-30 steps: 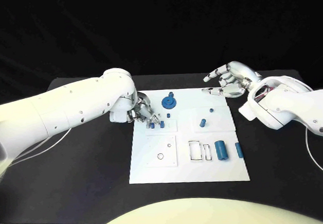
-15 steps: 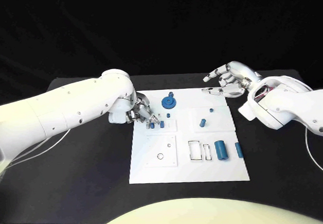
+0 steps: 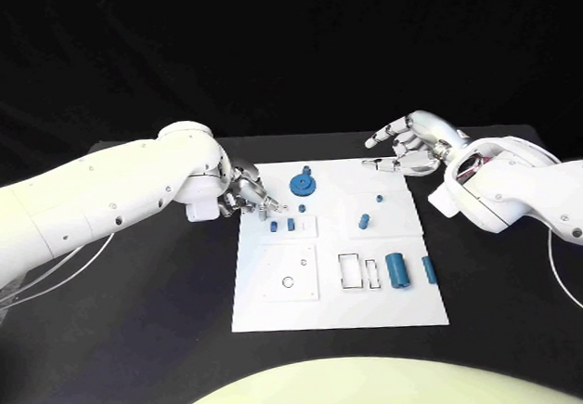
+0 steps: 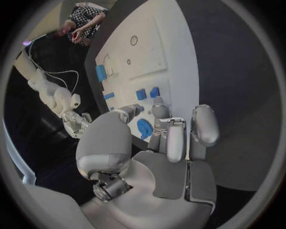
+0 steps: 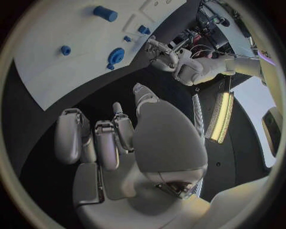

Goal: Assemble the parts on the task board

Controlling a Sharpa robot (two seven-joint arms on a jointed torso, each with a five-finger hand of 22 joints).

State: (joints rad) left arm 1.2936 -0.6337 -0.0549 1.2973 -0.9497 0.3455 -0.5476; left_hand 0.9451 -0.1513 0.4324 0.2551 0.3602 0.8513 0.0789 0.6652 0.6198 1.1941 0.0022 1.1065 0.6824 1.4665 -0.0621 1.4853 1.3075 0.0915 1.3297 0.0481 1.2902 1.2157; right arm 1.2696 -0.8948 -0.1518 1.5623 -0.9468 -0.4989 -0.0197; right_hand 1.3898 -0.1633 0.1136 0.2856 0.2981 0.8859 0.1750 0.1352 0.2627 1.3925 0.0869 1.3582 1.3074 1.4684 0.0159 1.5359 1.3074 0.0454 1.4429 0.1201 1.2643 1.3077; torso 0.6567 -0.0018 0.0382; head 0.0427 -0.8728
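left hand sits at the far left corner of the task board, its fingers curled loosely over the white surface with nothing between them; from the left wrist view the fingertips hang just above the board near a round blue part and two small blue pegs. right hand hovers off the board's far right corner, fingers bent inward and holding nothing, over the black table. on the board, the round blue part lies near the far edge, the two small pegs stand side by side in a raised white square just beside the left hand, and a single small blue peg stands near the middle. toward the near right, a blue cylinder lies beside two rectangular slots, with a thinner blue piece at the right edge. a white square with a small round hole sits on the near left of the board.
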